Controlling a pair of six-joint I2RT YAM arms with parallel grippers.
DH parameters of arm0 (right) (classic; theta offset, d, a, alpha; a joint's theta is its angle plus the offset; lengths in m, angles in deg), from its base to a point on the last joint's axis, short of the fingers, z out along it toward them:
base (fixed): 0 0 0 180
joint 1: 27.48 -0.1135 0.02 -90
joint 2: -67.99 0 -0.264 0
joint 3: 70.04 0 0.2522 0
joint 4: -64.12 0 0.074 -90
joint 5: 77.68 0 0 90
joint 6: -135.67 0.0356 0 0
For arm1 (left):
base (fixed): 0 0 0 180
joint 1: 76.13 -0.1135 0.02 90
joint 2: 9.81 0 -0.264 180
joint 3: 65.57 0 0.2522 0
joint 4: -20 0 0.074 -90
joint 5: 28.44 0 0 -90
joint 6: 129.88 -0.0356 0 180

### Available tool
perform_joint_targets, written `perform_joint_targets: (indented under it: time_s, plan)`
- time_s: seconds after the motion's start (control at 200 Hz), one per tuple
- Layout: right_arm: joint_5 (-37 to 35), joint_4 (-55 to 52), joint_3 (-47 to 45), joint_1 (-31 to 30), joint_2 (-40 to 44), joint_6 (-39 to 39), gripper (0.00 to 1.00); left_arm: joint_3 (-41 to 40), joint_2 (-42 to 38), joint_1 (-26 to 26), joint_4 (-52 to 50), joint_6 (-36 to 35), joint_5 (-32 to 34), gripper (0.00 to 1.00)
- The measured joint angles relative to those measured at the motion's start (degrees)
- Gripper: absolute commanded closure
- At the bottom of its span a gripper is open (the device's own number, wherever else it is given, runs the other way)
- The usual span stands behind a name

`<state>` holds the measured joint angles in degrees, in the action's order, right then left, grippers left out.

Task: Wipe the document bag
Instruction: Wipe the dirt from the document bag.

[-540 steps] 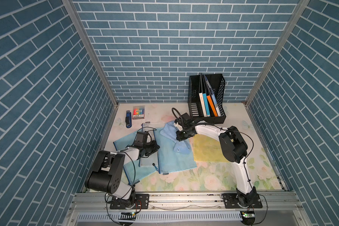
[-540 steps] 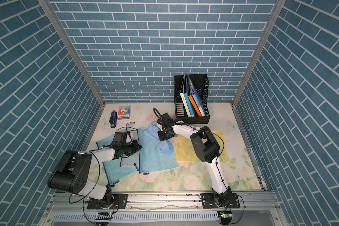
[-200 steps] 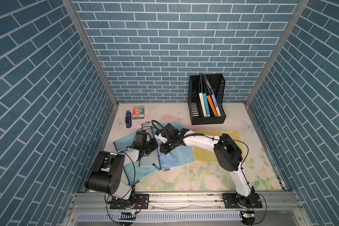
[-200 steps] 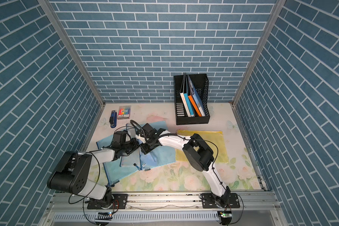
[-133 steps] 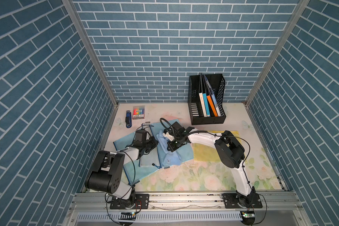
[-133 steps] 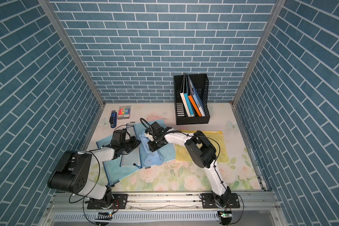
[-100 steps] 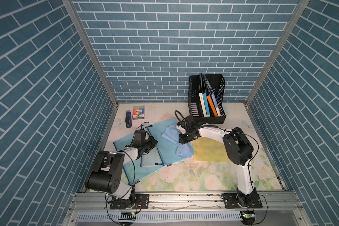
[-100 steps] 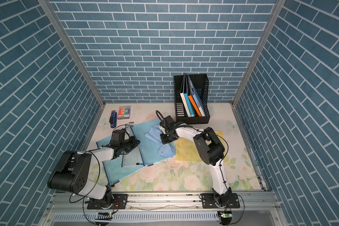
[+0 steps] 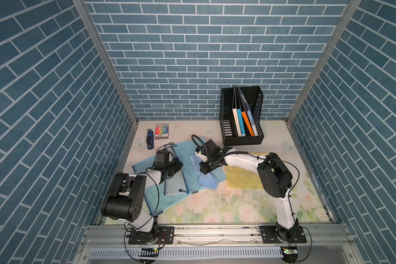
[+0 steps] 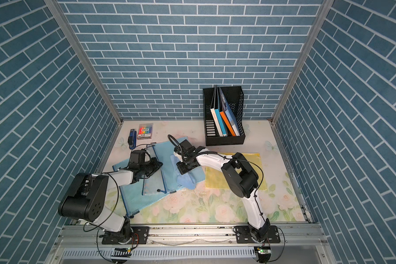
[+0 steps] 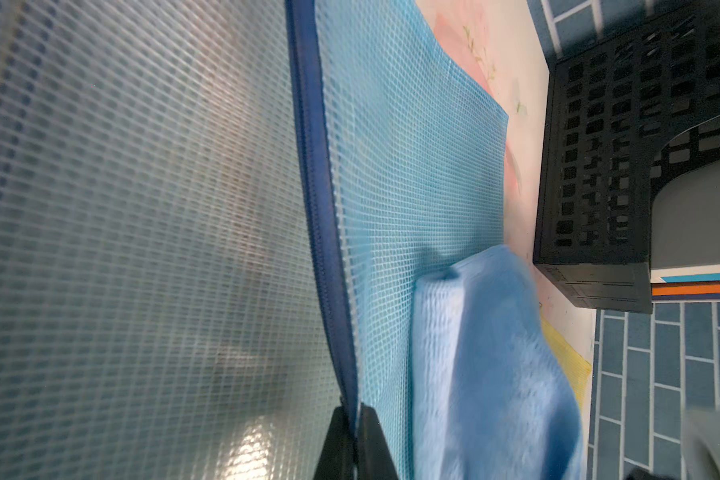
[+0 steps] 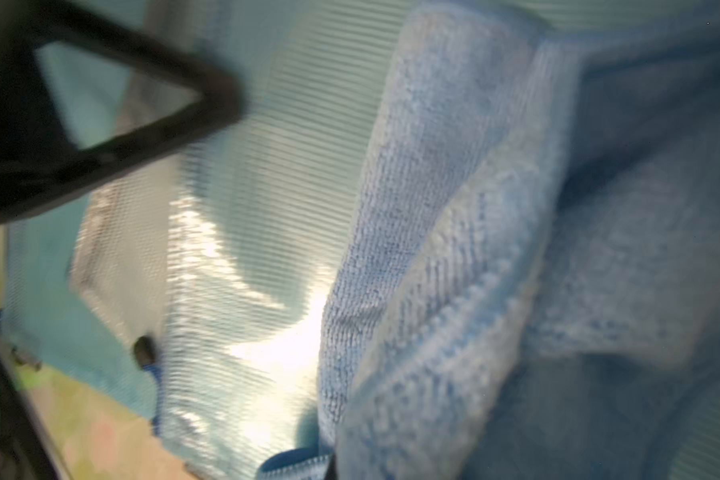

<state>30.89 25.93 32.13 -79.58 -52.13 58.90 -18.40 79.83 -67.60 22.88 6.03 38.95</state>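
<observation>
Black file rack [image 9: 242, 140] holding folders [image 9: 242, 123], left gripper [image 11: 353, 428] pinching document bag [image 9: 189, 176], right gripper [image 9: 205, 170] pinching cloth [image 9: 209, 180]

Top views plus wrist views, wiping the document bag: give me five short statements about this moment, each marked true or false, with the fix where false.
1. The blue cloth lies on the document bag under the right gripper. True.
2. The black file rack stands empty. False: folders stand in it.
3. The left gripper has its jaws shut on the bag's zipper edge. True.
4. The yellow folder lies on top of the cloth. False: it lies flat on the table, beside the bag.
5. The marker pack lies on the table near the back wall. True.
</observation>
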Motion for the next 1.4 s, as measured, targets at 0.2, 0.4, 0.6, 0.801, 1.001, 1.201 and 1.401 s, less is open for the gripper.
perform_joint_targets:
  time_s: [0.2, 0.4, 0.6, 0.801, 1.001, 1.201, 1.401]
  plan:
    - [6.62, 1.97, 2.78, -6.51, -2.29, -1.62, 0.92, 0.0, 1.22, -0.02, 0.94, 0.42, -0.48, 1.0]
    - [6.16, 3.1, 0.9, -4.7, -2.4, -1.62, 0.92, 0.02, 1.25, -0.04, 1.07, 0.26, -0.72, 1.0]
    - [2.45, 4.74, -9.4, 2.51, 2.32, -1.03, 0.92, 0.02, 1.25, -0.02, 0.79, -0.44, -1.01, 1.0]
    - [-5.97, 2.58, -14.1, 10.95, 8.55, -1.07, 0.92, 0.09, 1.25, -0.07, 0.46, -1.14, -0.96, 1.0]
    - [-8.87, 2.16, -14.75, 9.73, 9.01, -0.28, 0.92, 0.09, 1.22, -0.07, 0.39, -1.22, -0.96, 1.0]
    - [-4.98, 3.37, -12.41, 1.11, 6.6, -0.74, 0.92, 0.09, 1.22, -0.07, 0.44, -1.05, -0.98, 1.0]
    - [2.14, 5.73, -6.51, -6.99, 3.32, -2.99, 0.92, 0.09, 1.22, -0.11, 0.42, -0.9, -1.05, 1.0]
